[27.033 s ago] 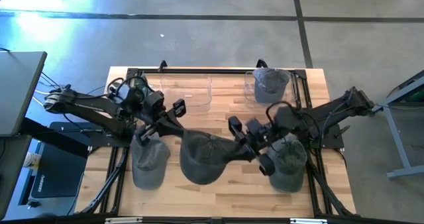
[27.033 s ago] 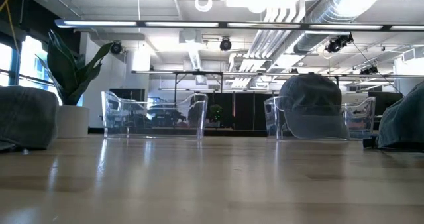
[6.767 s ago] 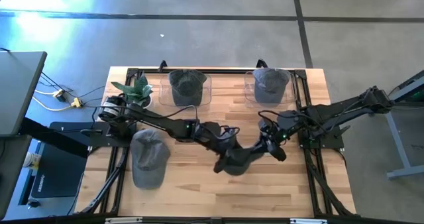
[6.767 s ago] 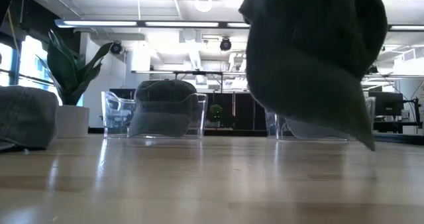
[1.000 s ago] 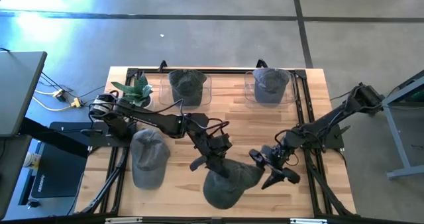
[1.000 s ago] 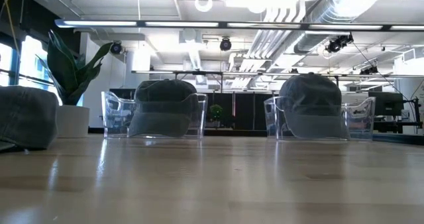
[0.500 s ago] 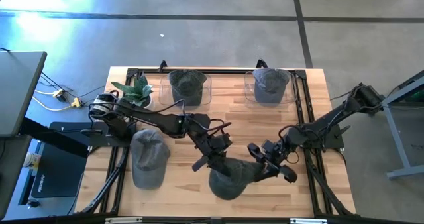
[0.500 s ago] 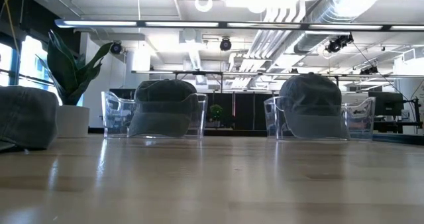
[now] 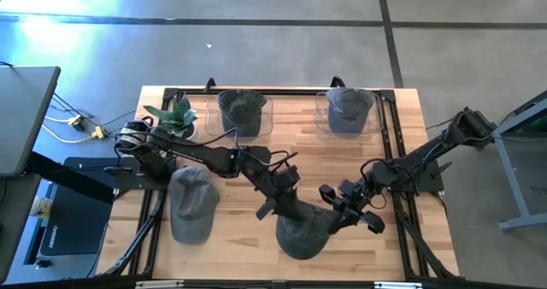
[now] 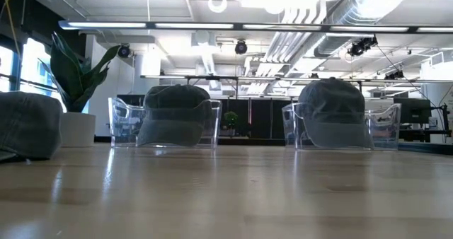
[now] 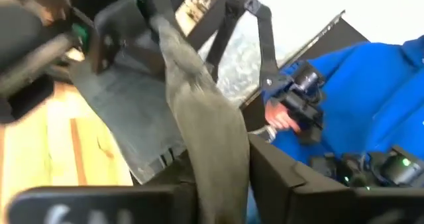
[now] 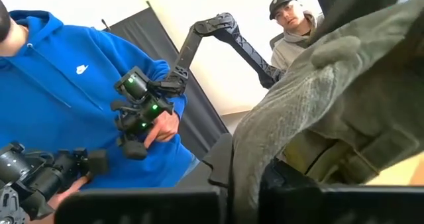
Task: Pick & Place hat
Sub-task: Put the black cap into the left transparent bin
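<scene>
Hat (image 9: 301, 230) hangs above the near middle of our table (image 9: 342, 156), with both our grippers on it. Our left gripper (image 9: 272, 205) meets its far-left edge with fabric between the fingers (image 11: 268, 177); we cannot tell whether it grips. Our right gripper (image 9: 334, 218) is clenched on the hat's right side. Two more hats sit in clear bins (image 9: 244, 114) at the far edge, and another hat (image 9: 191, 203) lies at near left.

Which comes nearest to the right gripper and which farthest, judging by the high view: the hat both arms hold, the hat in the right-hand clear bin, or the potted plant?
From the right gripper:
1. Held hat, right beside it, near the table's front.
2. Hat in the right bin, at the back right.
3. Potted plant, at the back left.
</scene>
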You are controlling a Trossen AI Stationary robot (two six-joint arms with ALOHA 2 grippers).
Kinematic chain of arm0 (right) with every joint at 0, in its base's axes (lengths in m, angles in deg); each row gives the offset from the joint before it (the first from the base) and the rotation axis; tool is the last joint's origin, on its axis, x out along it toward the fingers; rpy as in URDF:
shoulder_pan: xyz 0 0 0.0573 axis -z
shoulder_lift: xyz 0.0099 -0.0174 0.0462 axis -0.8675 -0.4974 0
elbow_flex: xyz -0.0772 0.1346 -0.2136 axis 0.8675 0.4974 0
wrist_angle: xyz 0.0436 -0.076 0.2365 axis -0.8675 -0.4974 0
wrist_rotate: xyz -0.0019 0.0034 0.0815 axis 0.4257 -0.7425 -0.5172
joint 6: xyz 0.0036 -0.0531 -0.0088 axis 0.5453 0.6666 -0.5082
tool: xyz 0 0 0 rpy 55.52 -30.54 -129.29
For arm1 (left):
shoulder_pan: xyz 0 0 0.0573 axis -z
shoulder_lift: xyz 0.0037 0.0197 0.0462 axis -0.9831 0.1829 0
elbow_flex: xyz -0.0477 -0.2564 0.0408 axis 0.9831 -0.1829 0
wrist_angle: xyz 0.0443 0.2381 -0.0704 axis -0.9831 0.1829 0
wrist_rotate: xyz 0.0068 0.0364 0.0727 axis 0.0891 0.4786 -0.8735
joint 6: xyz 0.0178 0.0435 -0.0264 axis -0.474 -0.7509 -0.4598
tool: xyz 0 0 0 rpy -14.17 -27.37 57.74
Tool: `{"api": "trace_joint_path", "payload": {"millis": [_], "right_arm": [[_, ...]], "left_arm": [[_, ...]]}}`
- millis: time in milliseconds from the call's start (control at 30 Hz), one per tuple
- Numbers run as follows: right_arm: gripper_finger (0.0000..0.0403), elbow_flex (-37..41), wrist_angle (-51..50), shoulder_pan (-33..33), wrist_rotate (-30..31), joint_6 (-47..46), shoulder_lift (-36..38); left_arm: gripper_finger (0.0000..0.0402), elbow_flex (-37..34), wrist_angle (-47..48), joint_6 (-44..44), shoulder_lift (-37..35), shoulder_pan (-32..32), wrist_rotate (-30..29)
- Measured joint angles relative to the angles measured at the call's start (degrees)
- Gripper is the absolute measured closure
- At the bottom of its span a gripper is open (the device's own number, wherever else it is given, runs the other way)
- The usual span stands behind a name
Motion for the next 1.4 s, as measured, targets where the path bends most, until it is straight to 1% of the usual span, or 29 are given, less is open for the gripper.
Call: {"api": "trace_joint_path", "payload": {"millis": [67,133,233,333,400,500,567,633,800,900,1000,1167,1267,1400], "right_arm": [[0.0398,0.0,0.0,0.0,0.0,0.4,0.0],[0.0397,0.0,0.0,0.0,0.1,0.6,0.0],[0.0394,0.0,0.0,0.0,0.0,0.0,0.0],[0.0399,0.0,0.1,0.0,-0.8,-0.8,0.0],[0.0399,0.0,0.8,0.0,-3.0,-3.4,0.0],[0.0395,0.0,2.3,0.0,-5.6,-7.1,0.0],[0.0398,0.0,2.8,0.0,-6.0,-7.0,0.0],[0.04,0.0,2.8,0.0,-5.6,-6.0,0.0],[0.0397,0.0,2.9,0.0,-3.7,-5.4,0.0],[0.04,0.0,3.4,0.0,-3.6,-4.5,0.0],[0.0397,0.0,3.8,0.0,-2.6,-4.0,0.0],[0.0399,0.0,3.8,1.0,-2.2,-3.9,0.0],[0.0399,0.0,3.9,1.6,-2.2,-3.9,0.0],[0.0394,0.0,4.0,1.9,-2.3,-3.9,0.0]], "left_arm": [[0.028,0.0,-1.7,0.0,0.0,0.0,0.2],[0.0258,0.1,-3.2,0.0,0.5,0.0,1.7],[0.0245,0.0,-4.1,0.0,0.7,0.0,6.7],[0.0251,0.1,-4.6,0.1,0.7,0.1,9.8],[0.0261,0.0,-5.3,1.8,0.7,0.1,12.4],[0.0281,0.0,-10.0,5.7,0.6,0.4,17.6],[0.0294,0.0,-12.8,6.6,0.5,0.5,18.4],[0.0306,0.0,-14.0,7.4,0.5,0.5,17.4],[0.0312,0.0,-13.4,10.5,0.5,0.4,10.4],[0.0302,0.0,-13.8,10.5,0.7,0.4,8.8],[0.028,0.0,-13.6,10.5,1.0,0.4,6.0],[0.0246,0.0,-13.6,10.5,1.0,0.4,0.0],[0.0241,0.0,-13.8,10.5,1.0,0.4,-2.0],[0.0247,0.0,-14.5,10.5,1.0,0.4,-2.1]]}}
